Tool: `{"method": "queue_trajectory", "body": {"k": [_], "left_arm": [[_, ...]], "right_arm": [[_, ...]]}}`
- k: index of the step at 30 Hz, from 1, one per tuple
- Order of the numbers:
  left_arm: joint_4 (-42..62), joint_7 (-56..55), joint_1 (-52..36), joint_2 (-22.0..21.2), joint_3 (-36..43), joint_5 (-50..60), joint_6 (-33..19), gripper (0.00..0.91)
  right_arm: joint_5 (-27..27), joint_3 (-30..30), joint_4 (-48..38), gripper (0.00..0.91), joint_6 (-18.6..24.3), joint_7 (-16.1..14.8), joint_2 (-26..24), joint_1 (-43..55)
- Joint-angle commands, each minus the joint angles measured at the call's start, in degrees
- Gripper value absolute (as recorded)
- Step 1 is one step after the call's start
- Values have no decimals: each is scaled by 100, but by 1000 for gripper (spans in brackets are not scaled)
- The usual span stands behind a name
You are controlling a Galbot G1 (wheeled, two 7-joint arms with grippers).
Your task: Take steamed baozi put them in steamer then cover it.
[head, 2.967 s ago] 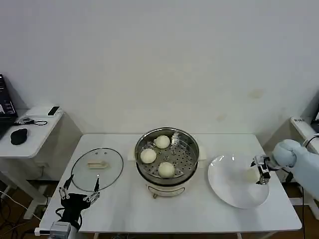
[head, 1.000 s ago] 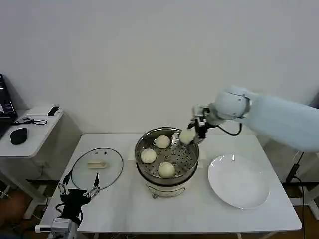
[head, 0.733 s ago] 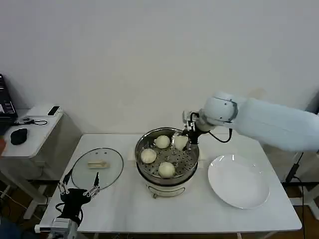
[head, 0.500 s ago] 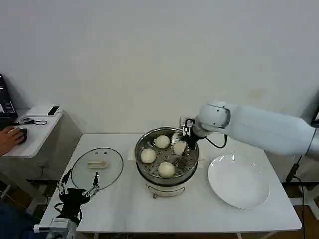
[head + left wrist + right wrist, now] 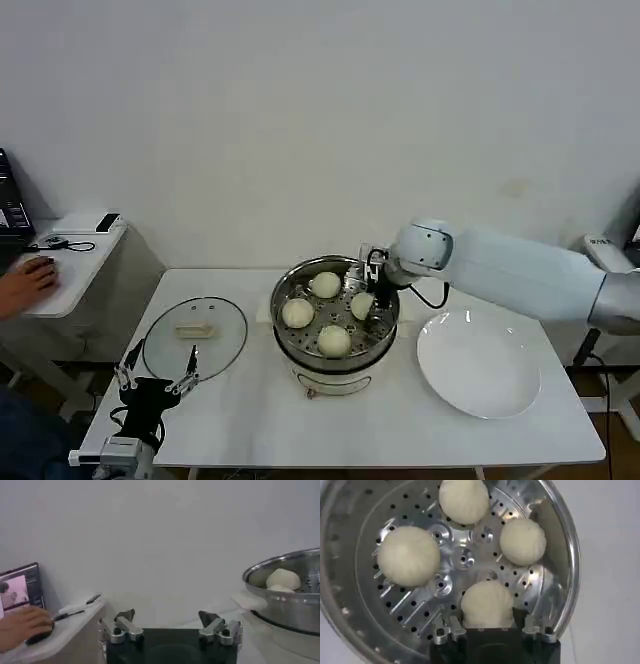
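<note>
Head view: baozi [image 5: 362,305] near steamer [image 5: 335,340] rim

Right arm outstretched, its tool [image 5: 367,302] lowered, fingers opening; left tool [image 5: 156,382] low, fingers spread.

The steamer [image 5: 560,555] is polished, mirror-bright steel, its perforated tray [image 5: 465,560] equally glossy. The baozi [image 5: 487,605] between the right gripper's [image 5: 490,630] fingers looks matt and smooth, perhaps faintly dimpled. Far from it, the cover [image 5: 195,338] is clear, glossy glass.
</note>
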Motion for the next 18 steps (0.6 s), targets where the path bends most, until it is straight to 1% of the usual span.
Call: {"method": "queue_trajectory", "body": {"k": [1,7,9,10,13,15,16,18], "left_arm": [[-2,2,12,0,2,4,0,907],[20,1,21,-9,5,7,-8,907],[38,1,13,-8,3,2,-7,907],[46,1,9,-8,3,1,-8,907],[70,0,-2,-12,12,0,-12,907],[92,-2,-8,-21,18,-2,-19,907],[103,-1,-9,-27,20,-1,-24,907],[130,-5,-13,-35,29,1,-38,907]], "right_arm": [[-5,250,-19,907,-16,90,-35,-148],[4,648,474,907,20,301,-307,-58],[-9,763,760,907,56,479,-448,-23],[-2,773,816,907,59,501,-475,-25],[-76,1096,1223,907,183,992,-785,-192],[-104,1444,1469,907,276,1442,-1012,-472],[-211,1795,1621,907,347,1700,-1177,-826],[-140,2347,1825,907,501,2207,-1406,-1410]]}}
